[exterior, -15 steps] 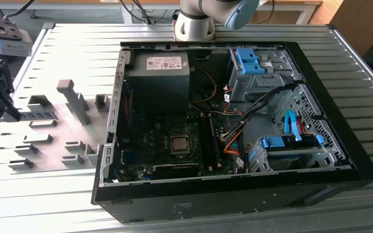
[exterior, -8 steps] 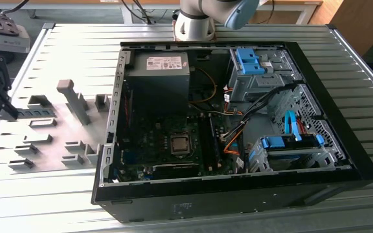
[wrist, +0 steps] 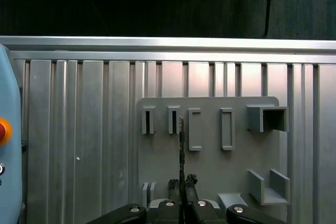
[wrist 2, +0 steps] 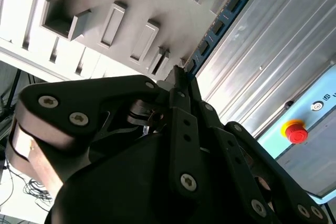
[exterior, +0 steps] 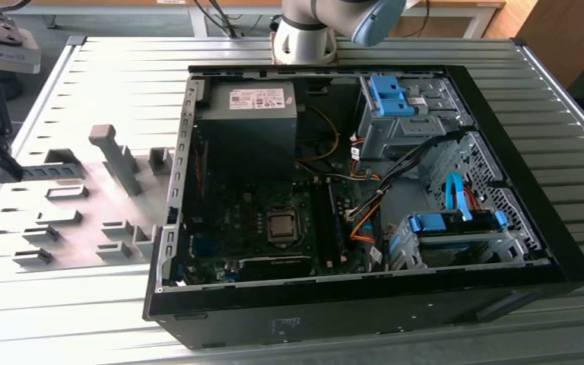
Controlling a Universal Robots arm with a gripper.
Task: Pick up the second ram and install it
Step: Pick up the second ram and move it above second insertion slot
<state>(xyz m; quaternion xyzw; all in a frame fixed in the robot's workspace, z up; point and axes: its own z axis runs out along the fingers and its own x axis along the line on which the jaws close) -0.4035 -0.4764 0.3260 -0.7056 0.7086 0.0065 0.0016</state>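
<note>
Open PC case (exterior: 303, 323), ribbed alu table (exterior: 69, 334), grey holder plate (wrist: 215, 169), red btn (wrist 2: 295, 131)

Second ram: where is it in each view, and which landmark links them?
First wrist view: the second ram is a thin edge-on line running out from the gripper over the grey holder plate.
Second wrist view: a blue-green strip leaving the gripper along the plate's edge.
Exterior view: a thin dark strip running right from the fingers over the plate; the gripper is at the view's far left, by the plate.
Shared landmark: the grey holder plate.

Blue-grn second ram (wrist 2: 218, 24), grey holder plate (wrist: 210, 174), blk fingers (wrist 2: 182, 95).
</note>
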